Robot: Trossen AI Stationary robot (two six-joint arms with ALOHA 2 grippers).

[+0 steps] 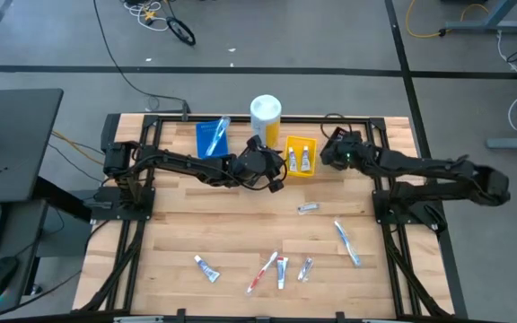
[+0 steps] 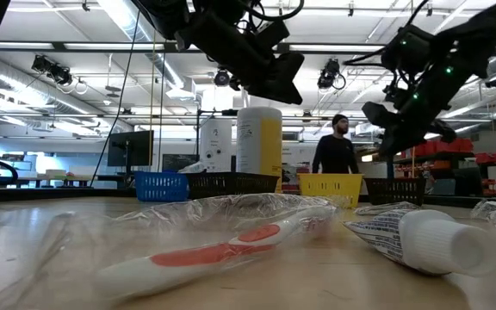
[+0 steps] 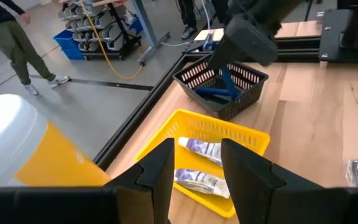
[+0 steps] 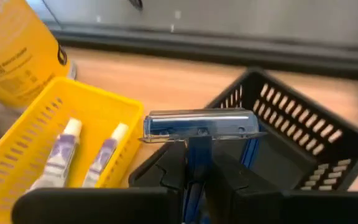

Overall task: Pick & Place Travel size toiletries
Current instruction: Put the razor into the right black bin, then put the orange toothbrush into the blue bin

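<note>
One razor (image 4: pixel 197 126) is pinched in the right gripper (image 4: pixel 194 168) above the black bin (image 4: pixel 303 130) at the table's far edge; the next move calls for lowering and letting go. The left gripper (image 3: pixel 194 168), fingers spread and empty, hovers beside the yellow bin (image 3: pixel 241 134).

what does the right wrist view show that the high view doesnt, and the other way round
Only the right wrist view: the right hand shut on a blue plastic razor, head up, in front of the black slotted bin.

Only the high view: the left hand open beside the yellow bin, a blue bin at the table's far edge, and loose wrapped tubes and toothbrushes such as a red-and-white toothbrush near the front.

Both: the yellow slotted bin holding two white tubes, and the tall white-and-yellow cylinder.
</note>
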